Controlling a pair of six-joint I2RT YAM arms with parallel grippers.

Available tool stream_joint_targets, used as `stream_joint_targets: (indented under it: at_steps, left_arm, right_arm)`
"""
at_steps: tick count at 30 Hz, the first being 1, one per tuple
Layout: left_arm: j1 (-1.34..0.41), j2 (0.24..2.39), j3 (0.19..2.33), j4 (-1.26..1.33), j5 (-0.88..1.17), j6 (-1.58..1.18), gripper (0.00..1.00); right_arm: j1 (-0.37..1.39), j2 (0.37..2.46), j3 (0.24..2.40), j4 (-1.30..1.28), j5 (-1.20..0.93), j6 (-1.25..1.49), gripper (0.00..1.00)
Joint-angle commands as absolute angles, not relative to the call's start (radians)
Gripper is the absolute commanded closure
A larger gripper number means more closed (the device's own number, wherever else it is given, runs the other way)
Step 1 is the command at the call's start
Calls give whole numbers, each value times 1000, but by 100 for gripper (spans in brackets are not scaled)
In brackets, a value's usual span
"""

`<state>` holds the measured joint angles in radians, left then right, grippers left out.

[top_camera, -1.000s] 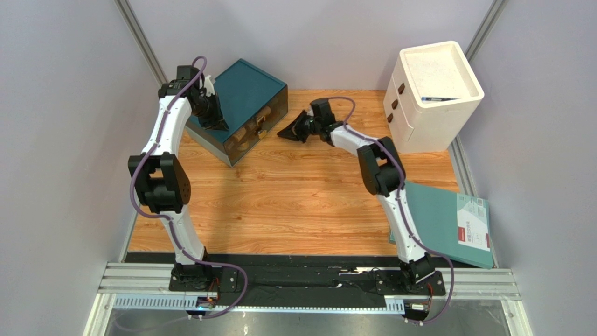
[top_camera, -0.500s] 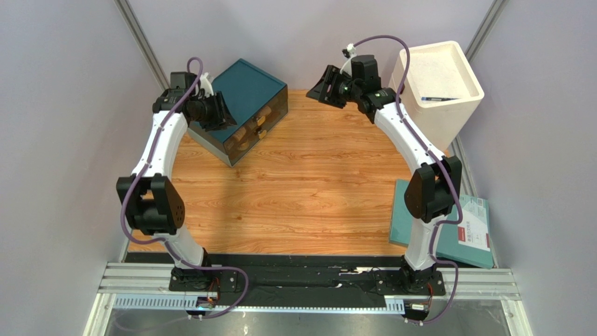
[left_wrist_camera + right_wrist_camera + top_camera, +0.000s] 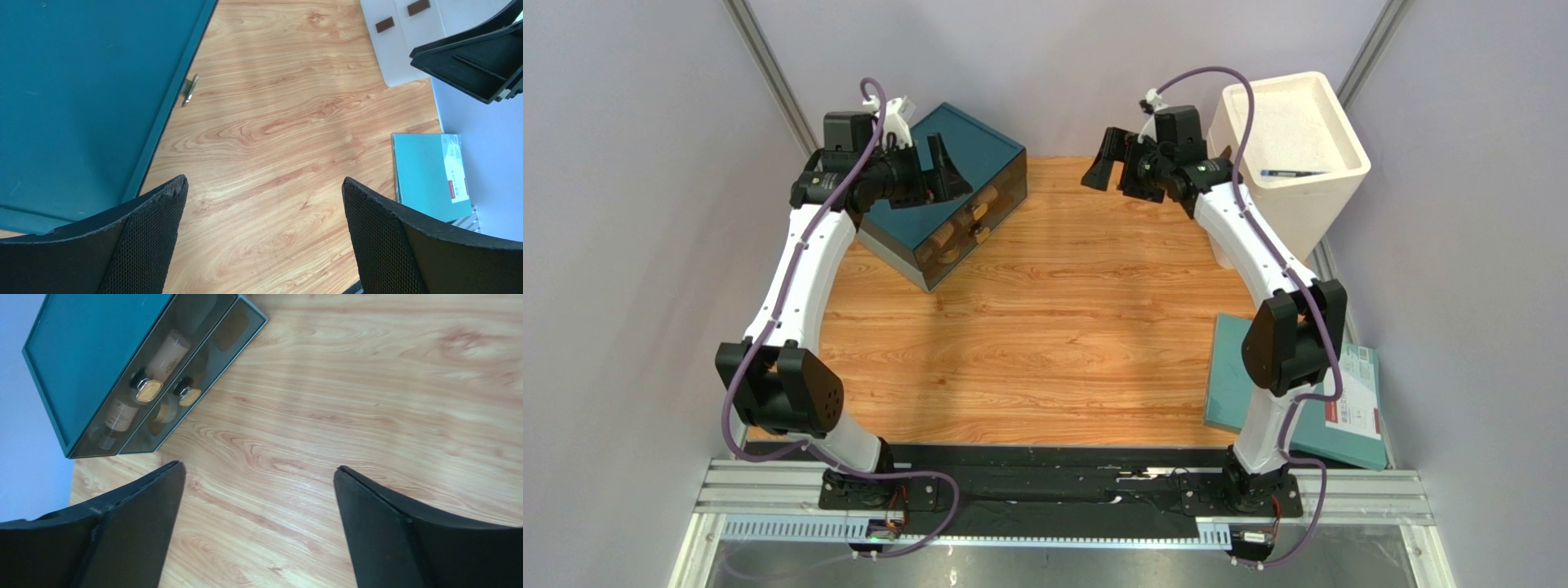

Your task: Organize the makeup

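Wood tabletop [image 3: 1051,331]: makeup [image 3: 149,389] lies inside teal drawer box [image 3: 974,137], upper left. Left gripper [image 3: 264,184] hangs over it, nearer; right gripper [image 3: 259,468] well apart. Both wide, empty.

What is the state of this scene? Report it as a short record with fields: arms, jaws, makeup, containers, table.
left arm: raised, wrist above the teal drawer box
left jaws: open, nothing between them
right arm: raised, wrist beside the white drawer cabinet
right jaws: open, nothing between them
makeup: several pieces inside the teal drawer box, seen through its tinted drawer fronts
table: wood top, carries both containers and a teal folder at the right edge
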<state>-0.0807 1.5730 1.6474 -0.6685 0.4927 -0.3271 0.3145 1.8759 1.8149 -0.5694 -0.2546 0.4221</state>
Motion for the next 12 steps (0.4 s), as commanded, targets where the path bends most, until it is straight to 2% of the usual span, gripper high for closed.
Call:
stream_joint_targets:
  at_steps: [1,12]
  left_arm:
    - [-109,1532,1710,-629,494,-336,1]
    - [-153,1574,1753,-614,479,-348,1]
  right_arm:
    - [293,1775,1829,-555,-200,373,0]
    - [265,1718,1756,-554,-187,373,0]
